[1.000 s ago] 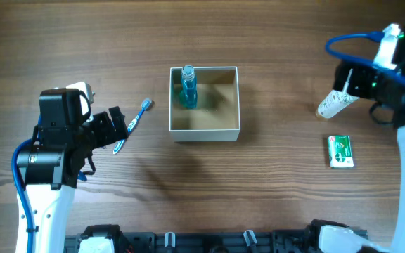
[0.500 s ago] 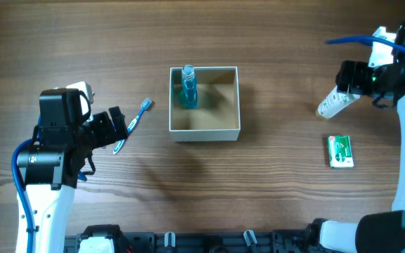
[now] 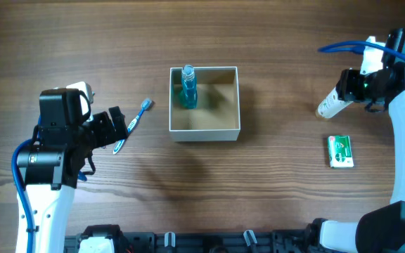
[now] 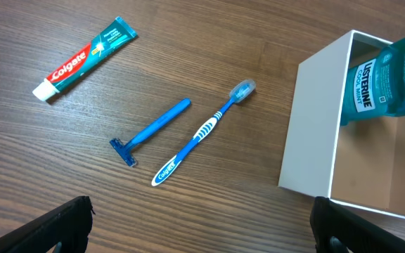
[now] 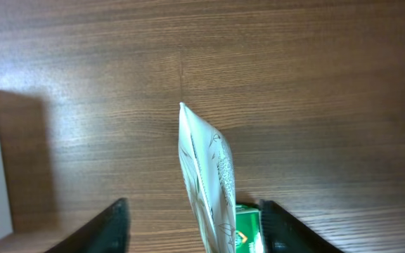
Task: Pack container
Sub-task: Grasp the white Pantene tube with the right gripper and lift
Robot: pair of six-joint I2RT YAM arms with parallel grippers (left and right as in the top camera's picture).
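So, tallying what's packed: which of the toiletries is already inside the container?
The teal Listerine mouthwash bottle. It alone sits inside the container; the rest are outside it.

Only the right side did anything. The right arm (image 3: 401, 133) has lowered a little and turned slightly: a second ago its forearm already ran down the right edge, and it still does, with the gripper pointing mostly down. The blue cable (image 3: 343, 48) got dragged a bit further left with it. The right gripper (image 5: 192, 225) has narrowed around the white tube (image 5: 206, 169) between its jaws, though there's a gap on both sides.
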